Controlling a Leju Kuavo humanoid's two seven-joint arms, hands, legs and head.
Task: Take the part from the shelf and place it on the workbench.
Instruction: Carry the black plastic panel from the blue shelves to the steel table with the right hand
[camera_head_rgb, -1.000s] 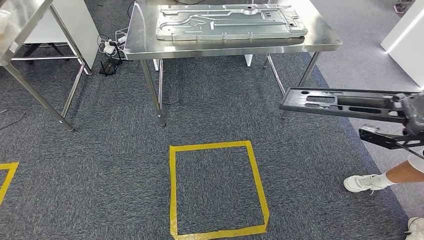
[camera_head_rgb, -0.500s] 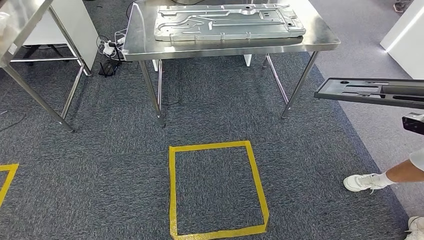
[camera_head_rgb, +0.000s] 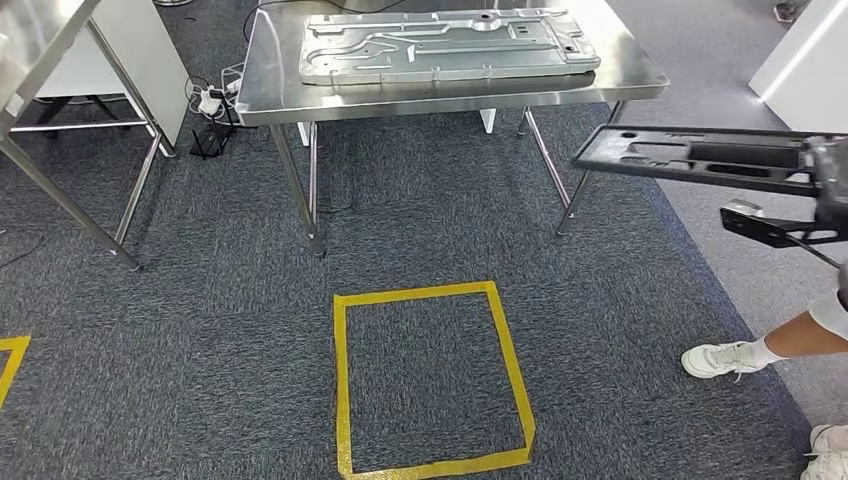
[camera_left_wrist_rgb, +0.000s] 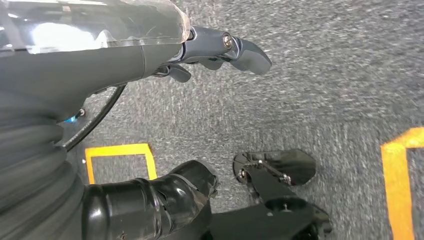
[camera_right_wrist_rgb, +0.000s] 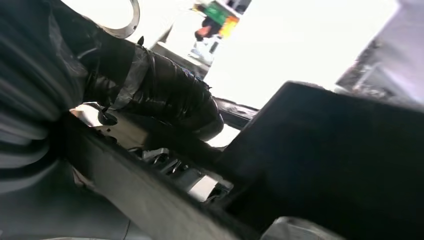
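The robot is carrying the part (camera_head_rgb: 700, 160), a long, flat black frame with slots and cut-outs, level above the carpet (camera_head_rgb: 420, 230) off the near right corner of the tabletop (camera_head_rgb: 640, 75), with one end reaching toward the right front table leg. The right hand (camera_head_rgb: 828, 185) is grasping it partway along; in the right wrist view the dark fingers (camera_right_wrist_rgb: 170, 107) are curling over a black edge of that frame, so the grip looks firm. The left hand (camera_left_wrist_rgb: 165, 200) is hanging low over the carpet with nothing in it, its fingers held apart, so it is released and taking no share in the carry.

As a judgement, the first half of the job is done: the part is already off the shelf and in the robot's grasp. The placing is not yet done, since the part is touching nothing on the steel tabletop and is sitting lower than its surface. A large pressed metal panel (camera_head_rgb: 450, 45) is lying across most of the tabletop, leaving bare steel mainly along the near edge and the right edge, so the remaining work is approaching, lifting the part above that edge and setting it down beside the panel or on it. A person's white shoe (camera_head_rgb: 715, 358) is standing near the robot's right side.
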